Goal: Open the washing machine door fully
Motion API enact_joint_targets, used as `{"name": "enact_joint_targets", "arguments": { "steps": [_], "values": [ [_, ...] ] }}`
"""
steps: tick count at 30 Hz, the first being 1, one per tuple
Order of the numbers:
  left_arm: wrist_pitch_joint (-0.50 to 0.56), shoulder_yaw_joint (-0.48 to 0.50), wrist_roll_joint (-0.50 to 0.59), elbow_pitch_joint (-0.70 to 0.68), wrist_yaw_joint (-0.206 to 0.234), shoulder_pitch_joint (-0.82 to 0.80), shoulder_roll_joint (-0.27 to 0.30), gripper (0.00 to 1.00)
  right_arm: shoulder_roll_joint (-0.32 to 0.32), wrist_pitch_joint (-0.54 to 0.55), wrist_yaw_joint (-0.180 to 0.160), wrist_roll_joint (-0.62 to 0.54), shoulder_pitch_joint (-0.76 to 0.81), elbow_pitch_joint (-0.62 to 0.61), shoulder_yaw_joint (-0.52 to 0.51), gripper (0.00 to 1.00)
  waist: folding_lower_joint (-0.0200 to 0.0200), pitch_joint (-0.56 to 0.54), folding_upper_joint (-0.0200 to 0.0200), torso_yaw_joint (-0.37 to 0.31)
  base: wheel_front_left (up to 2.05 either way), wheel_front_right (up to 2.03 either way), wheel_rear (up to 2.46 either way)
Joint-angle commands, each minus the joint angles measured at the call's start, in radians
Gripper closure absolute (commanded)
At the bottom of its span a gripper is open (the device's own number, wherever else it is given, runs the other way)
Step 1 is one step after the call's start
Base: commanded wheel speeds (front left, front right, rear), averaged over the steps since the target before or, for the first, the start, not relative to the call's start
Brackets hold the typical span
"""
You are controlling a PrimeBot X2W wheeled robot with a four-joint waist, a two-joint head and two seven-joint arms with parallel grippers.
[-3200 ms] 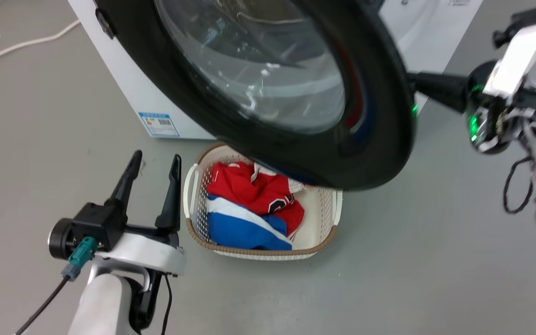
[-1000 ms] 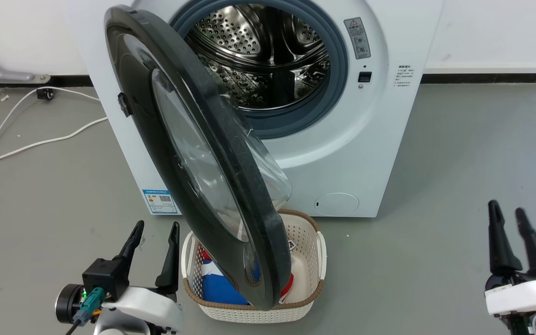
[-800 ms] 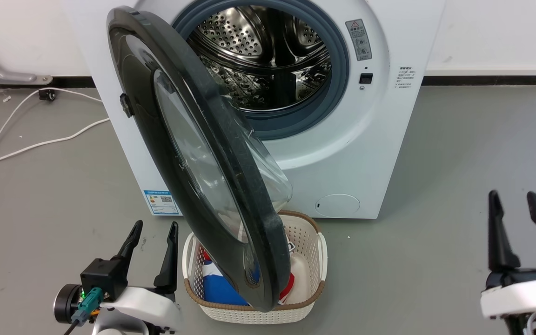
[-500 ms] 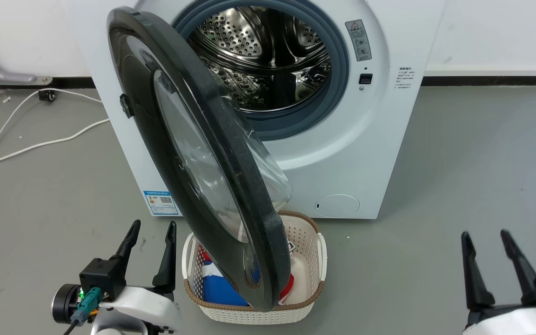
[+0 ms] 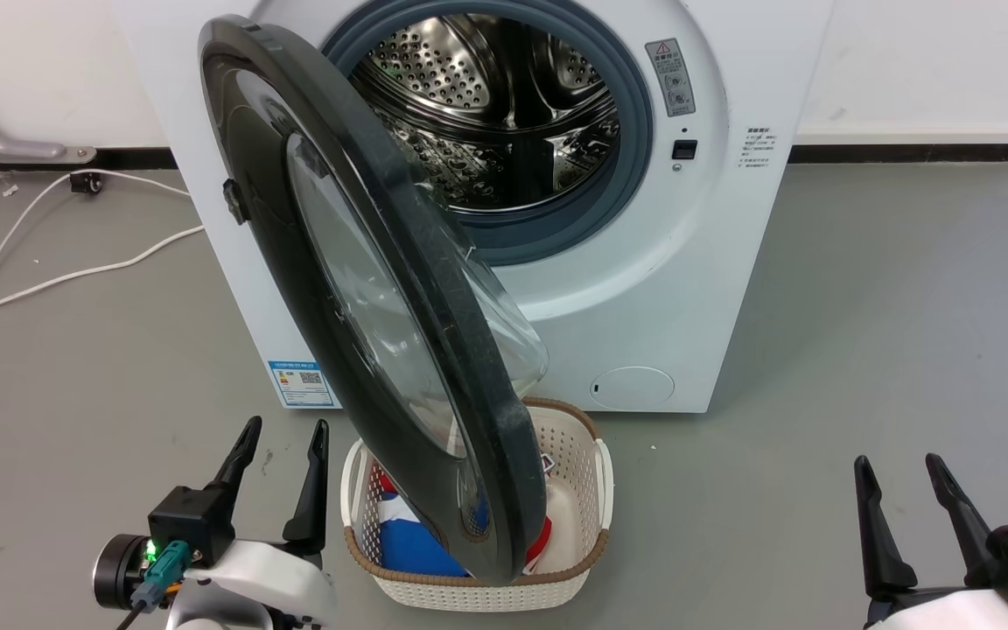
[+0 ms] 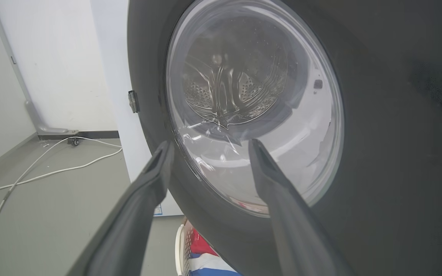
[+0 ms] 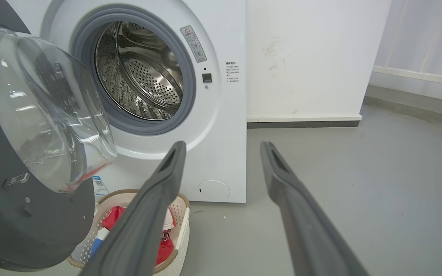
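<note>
washing machine door (image 5: 364, 289) swung out from white machine (image 5: 644, 289), hinged on head view's left, standing roughly edge-on to head camera, glass bowl facing drum mouth (image 5: 504, 105). door's lower rim hangs over laundry basket (image 5: 596, 490), which holds red and blue clothes (image 5: 412, 547), on floor before machine. left gripper (image 5: 286, 424) low, just left of basket, fingers spread, empty, pointing at door's outer face. right gripper (image 5: 896, 460) at lower right, fingers spread, empty, well apart from door. white cable (image 5: 75, 271) lies on grey floor at left.
</note>
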Motion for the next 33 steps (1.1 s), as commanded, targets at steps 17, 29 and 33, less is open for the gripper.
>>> {"name": "enact_joint_targets", "arguments": {
  "steps": [17,29,33],
  "values": [
    [-0.002,-0.014,-0.011,0.019,0.006,-0.016,0.008,1.0,0.004,0.007,0.0,0.017,0.006,-0.013,0.007,0.0,0.0001,0.0,0.0,0.002,0.0,0.0,0.0],
    [-0.002,0.011,-0.022,-0.157,0.035,-0.092,-0.008,1.0,0.004,0.012,0.0,0.024,0.002,-0.013,-0.001,0.0,0.0001,0.0,0.0,0.012,0.0,0.0,0.0],
    [0.009,0.003,-0.02,-0.311,0.056,-0.194,-0.023,1.0,0.004,0.01,0.0,0.025,0.002,-0.011,-0.007,0.0,0.0001,-0.001,0.0,0.017,0.0,0.0,0.0]
  ]
}}
